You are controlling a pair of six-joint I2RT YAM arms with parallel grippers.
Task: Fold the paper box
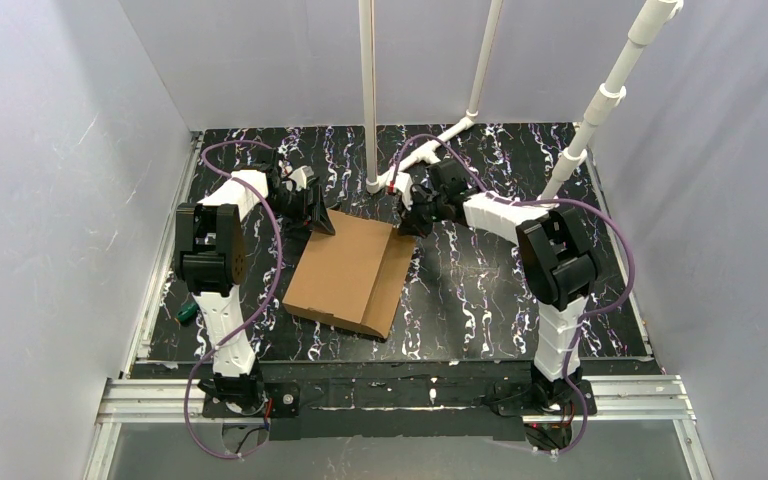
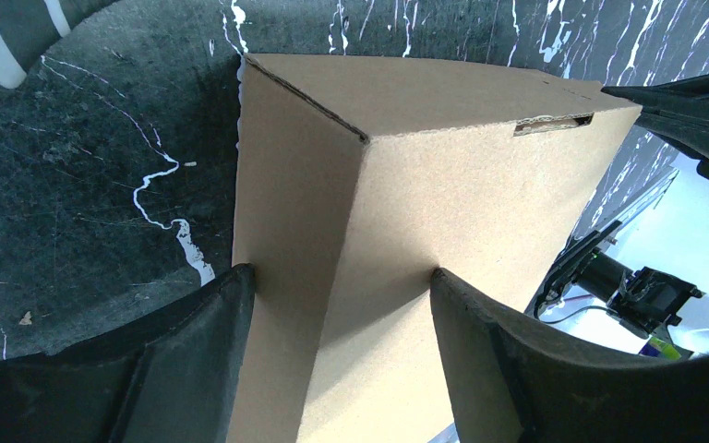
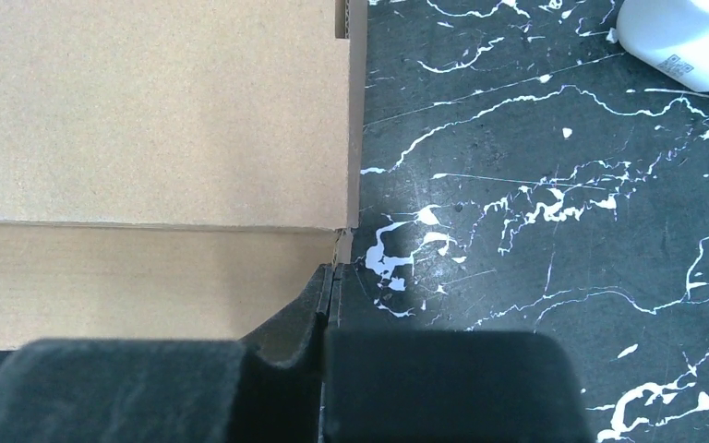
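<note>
- The paper box (image 1: pixel 348 272) lies on the black, white-veined table (image 1: pixel 480 320), between the two arms and a little left of centre. It is turned at an angle to the table's edges.
- From above it shows a broad flat brown top with a crease near its right side. A low wall shows along its near edge.
- The left gripper (image 2: pixel 340 277) is at the box's far left corner. Its jaws stand wide with that corner clamped between them. One of its fingers (image 2: pixel 194 360) lies along the edge of the narrow side wall, and the other is on the broad face.
- In the left wrist view a thin slot is cut near the box's far edge.
- The right gripper (image 3: pixel 332 277) is at the box's far right corner, jaws pressed together. Its tip sits right at the cardboard corner — whether it touches cannot be told.
- White pipes (image 1: pixel 368 90) rise from the far part of the table. A white pipe fitting (image 3: pixel 683 37) lies beyond the right gripper.
</note>
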